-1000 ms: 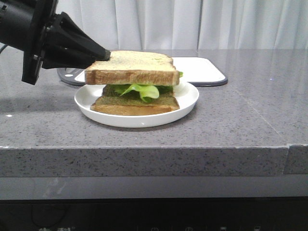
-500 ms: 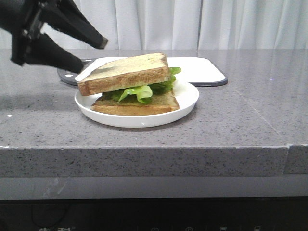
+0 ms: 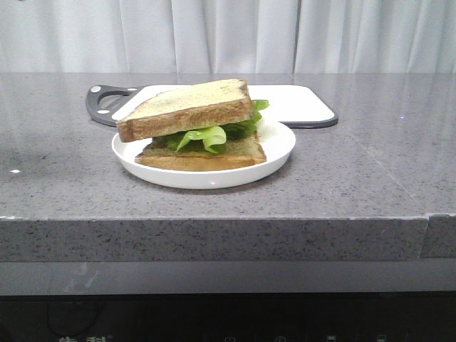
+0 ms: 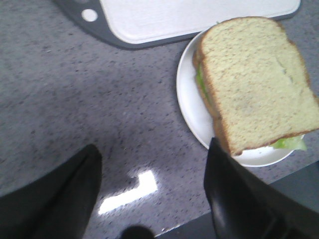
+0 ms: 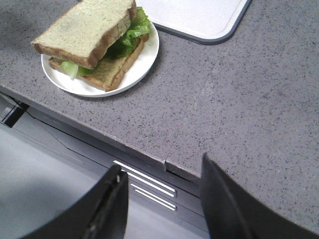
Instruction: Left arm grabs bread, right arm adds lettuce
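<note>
The bread (image 3: 187, 107) lay tilted on top of the lettuce (image 3: 214, 132), its 9 o'clock side dipping low and its 3 o'clock side propped higher. Under the leaf sat a thinner slice (image 3: 203, 154), and the whole stack rested on a white plate (image 3: 281, 146) near the front edge of the grey counter (image 3: 356, 178). Lettuce frills stuck out toward 6 o'clock and 2 o'clock of the stack in the front view. A white cutting board (image 3: 299, 103) with a dark rim lay at 12 o'clock of the plate, just beside it. The left arm (image 4: 149, 191) hung above the counter with its fingers spread wide, holding nothing. The right arm (image 5: 164, 204) hovered beyond the counter edge, fingers likewise parted and empty
</note>
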You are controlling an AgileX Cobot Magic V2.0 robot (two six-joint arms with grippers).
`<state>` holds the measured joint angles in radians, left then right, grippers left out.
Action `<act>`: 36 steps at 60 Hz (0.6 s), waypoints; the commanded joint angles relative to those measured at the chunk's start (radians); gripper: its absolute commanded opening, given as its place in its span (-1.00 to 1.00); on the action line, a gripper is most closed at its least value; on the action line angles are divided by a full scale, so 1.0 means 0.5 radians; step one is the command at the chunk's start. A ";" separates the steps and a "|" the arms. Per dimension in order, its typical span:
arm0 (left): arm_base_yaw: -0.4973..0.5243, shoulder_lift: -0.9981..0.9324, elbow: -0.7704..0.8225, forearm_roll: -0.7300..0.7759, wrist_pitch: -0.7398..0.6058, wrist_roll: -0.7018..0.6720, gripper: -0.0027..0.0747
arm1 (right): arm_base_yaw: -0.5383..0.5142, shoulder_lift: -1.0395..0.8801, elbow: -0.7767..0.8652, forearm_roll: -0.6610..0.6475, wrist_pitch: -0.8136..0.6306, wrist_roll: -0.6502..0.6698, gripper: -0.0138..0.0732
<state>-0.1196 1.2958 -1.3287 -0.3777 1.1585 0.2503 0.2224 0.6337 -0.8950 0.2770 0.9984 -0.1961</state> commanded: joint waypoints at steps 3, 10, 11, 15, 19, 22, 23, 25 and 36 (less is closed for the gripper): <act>-0.020 -0.278 0.111 0.124 -0.146 -0.108 0.20 | -0.007 0.000 -0.049 0.015 -0.116 0.003 0.15; -0.020 -0.490 0.306 0.230 -0.221 -0.174 0.21 | -0.007 0.000 -0.049 0.015 -0.116 0.003 0.15; -0.020 -0.516 0.344 0.240 -0.227 -0.175 0.21 | -0.007 0.000 -0.049 0.015 -0.116 0.003 0.15; -0.020 -0.629 0.443 0.258 -0.246 -0.175 0.21 | -0.007 0.000 -0.049 0.015 -0.116 0.003 0.15; -0.020 -0.734 0.551 0.282 -0.265 -0.175 0.21 | -0.007 0.000 -0.049 0.015 -0.116 0.003 0.15; -0.020 -0.812 0.630 0.287 -0.279 -0.175 0.21 | -0.007 0.000 -0.049 0.015 -0.116 0.003 0.15; -0.020 -0.832 0.653 0.287 -0.289 -0.175 0.21 | -0.007 0.000 -0.049 0.015 -0.116 0.003 0.15; -0.020 -0.879 0.708 0.287 -0.306 -0.175 0.21 | -0.007 0.000 -0.049 0.015 -0.116 0.003 0.15; -0.020 -1.132 0.942 0.291 -0.467 -0.178 0.21 | -0.007 0.000 -0.049 0.015 -0.113 0.003 0.15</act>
<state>-0.1196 0.7820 -0.8729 -0.2193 1.0283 0.1733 0.2224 0.6337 -0.8950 0.2770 0.9984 -0.1961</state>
